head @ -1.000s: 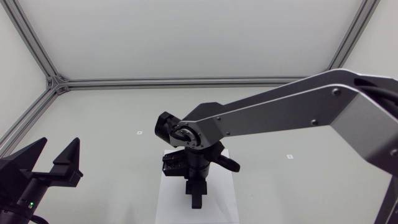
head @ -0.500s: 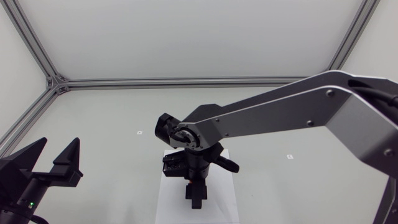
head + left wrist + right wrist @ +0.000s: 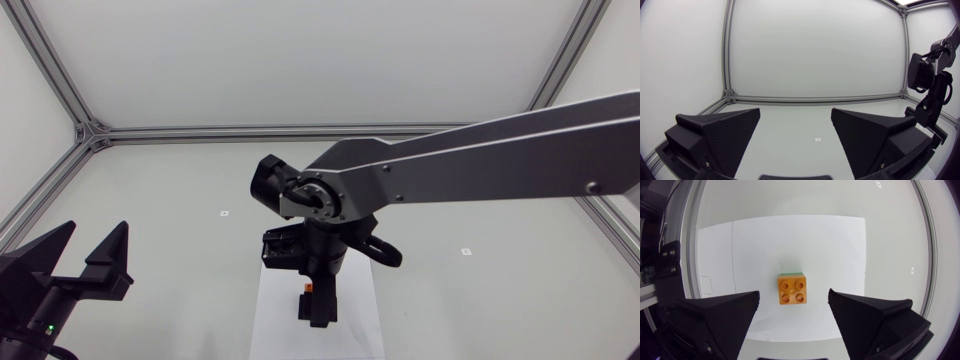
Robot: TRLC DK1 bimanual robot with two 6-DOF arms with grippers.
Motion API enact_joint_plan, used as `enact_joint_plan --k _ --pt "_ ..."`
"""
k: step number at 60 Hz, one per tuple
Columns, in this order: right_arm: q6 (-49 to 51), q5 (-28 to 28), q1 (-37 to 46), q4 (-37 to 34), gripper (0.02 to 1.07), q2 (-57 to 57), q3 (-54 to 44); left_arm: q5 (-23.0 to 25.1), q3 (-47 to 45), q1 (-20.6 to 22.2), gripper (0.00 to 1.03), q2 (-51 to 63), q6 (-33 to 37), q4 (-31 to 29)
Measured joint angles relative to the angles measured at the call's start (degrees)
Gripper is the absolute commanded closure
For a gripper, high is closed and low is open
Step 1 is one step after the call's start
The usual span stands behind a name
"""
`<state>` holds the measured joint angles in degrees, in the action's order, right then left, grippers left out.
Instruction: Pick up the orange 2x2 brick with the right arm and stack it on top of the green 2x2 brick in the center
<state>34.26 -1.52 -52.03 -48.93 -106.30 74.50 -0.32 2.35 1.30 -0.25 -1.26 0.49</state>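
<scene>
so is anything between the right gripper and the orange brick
Nothing visible. The orange brick sits on the green brick, ahead of the open right gripper, with only bare white sheet around the stack.

Right claw (image 3: 318, 310) gapes, pointing down; left claw (image 3: 796, 112) gapes.

Bright, soft, even light from overhead, so shadows on the table (image 3: 150, 200) are super faint. Both wrist views are fisheye, frame rails (image 3: 730, 50) bow hard toward the edges
</scene>
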Motion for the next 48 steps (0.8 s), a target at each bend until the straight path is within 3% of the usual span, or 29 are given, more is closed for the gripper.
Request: enact_joint_plan --k 30,48 --pt "-5.8 -1.7 2.4 -4.7 0.07 27.1 -5.8 0.0 0.0 0.0 0.04 0.0 0.0 0.0" --pt "-11.0 0.0 14.0 1.4 0.07 44.7 -18.8 0.0 0.0 0.0 0.04 0.0 0.0 0.0"
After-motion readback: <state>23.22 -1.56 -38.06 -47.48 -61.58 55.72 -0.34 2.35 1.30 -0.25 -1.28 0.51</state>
